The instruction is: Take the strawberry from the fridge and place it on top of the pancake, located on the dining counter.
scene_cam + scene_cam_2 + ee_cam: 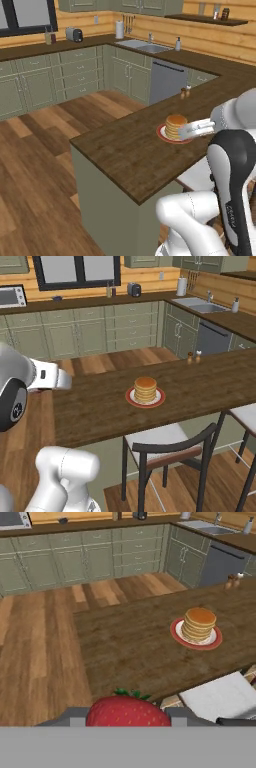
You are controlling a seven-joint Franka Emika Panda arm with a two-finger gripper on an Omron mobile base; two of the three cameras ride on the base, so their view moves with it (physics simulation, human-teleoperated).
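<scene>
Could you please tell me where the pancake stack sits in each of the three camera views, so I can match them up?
Left base view: the pancake is right of centre on its red-rimmed plate, beside the white arm.
Right base view: the stack is at picture centre.
Hand view: the stack is upper right, beyond the strawberry in the gripper.
Shared landmark: the dining counter.
</scene>
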